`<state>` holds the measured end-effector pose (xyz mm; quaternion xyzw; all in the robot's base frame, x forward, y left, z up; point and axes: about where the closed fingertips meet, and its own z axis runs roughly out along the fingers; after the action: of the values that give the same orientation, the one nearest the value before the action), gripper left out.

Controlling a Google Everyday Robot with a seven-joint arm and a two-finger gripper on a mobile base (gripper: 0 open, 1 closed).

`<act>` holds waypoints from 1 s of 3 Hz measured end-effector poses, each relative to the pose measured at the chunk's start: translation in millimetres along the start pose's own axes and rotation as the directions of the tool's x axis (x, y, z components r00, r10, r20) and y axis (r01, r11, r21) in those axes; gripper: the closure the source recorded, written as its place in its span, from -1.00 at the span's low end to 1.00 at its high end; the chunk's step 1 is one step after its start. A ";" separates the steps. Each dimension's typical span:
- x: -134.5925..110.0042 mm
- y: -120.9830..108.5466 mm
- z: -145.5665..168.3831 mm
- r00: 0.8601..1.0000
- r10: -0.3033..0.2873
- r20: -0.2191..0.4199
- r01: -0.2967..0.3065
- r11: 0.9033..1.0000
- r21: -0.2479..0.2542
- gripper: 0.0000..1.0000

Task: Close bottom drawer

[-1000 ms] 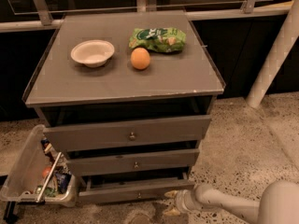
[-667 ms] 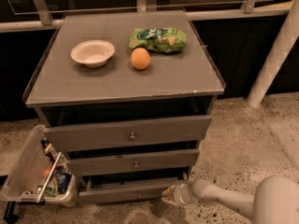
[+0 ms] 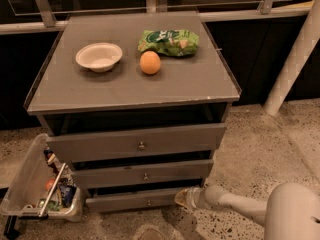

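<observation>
The bottom drawer [image 3: 135, 200] is the lowest, narrowest front of the grey-brown cabinet [image 3: 135, 91], with a small round knob [image 3: 148, 202]. A dark gap shows above its front. My gripper [image 3: 183, 198] is at the right end of the drawer front, low near the floor, and touches or nearly touches it. The white arm [image 3: 235, 206] reaches in from the lower right.
The middle drawer [image 3: 142, 173] and top drawer [image 3: 137, 143] sit above. A white bowl [image 3: 99, 56], an orange [image 3: 150, 62] and a green chip bag [image 3: 168, 42] lie on the cabinet top. A clear bin [image 3: 37, 189] of items stands at the lower left. A white post [image 3: 292, 59] is at the right.
My gripper has moved forward along the floor at the drawer's right end, and the bottom drawer front has gone further back into the cabinet.
</observation>
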<state>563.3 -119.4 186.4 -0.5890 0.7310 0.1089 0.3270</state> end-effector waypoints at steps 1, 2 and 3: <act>0.0 0.0 0.0 1.000 0.000 0.000 0.000 1.000 0.000 0.26; 0.0 0.1 0.0 1.000 0.000 0.000 0.000 1.000 0.000 -0.20; 0.0 0.1 0.1 1.000 0.000 0.000 0.000 1.000 0.000 -0.66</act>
<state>563.3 -119.3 186.4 -0.5890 0.7310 0.1090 0.3270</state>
